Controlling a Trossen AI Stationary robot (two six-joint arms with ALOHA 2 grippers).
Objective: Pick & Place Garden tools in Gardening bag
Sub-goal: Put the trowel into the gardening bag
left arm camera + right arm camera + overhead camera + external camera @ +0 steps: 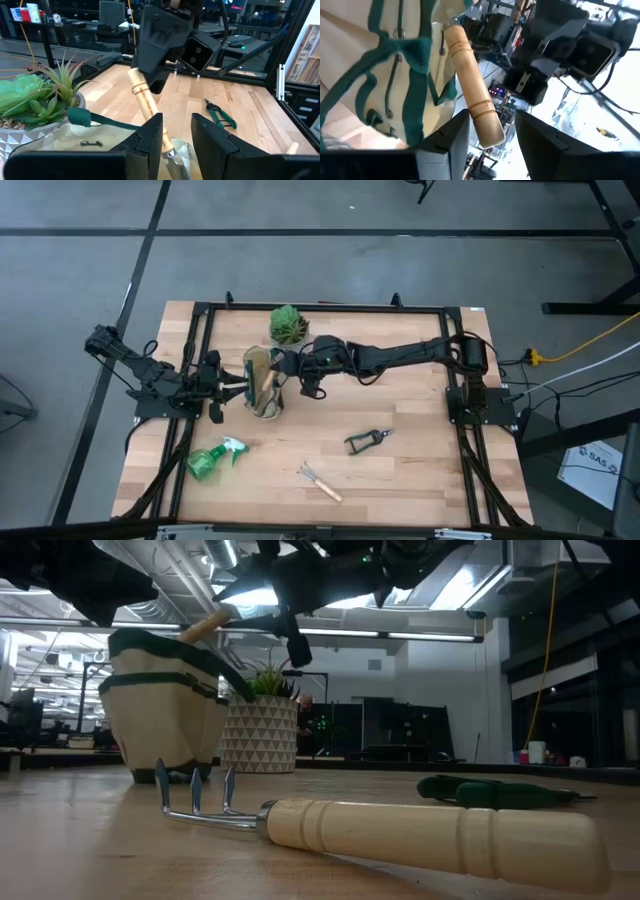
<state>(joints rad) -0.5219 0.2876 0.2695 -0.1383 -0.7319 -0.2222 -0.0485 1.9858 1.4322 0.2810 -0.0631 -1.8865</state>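
A: What is seen nearest, at the bottom of the high view?

B: The mini rake (320,482) is laid at lower centre, the spray bottle (212,460) at lower left, the pruning shears (367,441) just right of centre, all on the table (410,480).

A: And farther up?

B: The gardening bag (263,383) (268,380) is stood left of centre, with the trowel set in it, handle upward. The left gripper (240,390) is placed at the bag's left edge, its fingers parted, nothing visibly clamped. The right gripper (281,366) is held at the bag's right; its fingers are spread around the trowel handle without closing on it. The potted plant (289,325) is seen beyond.
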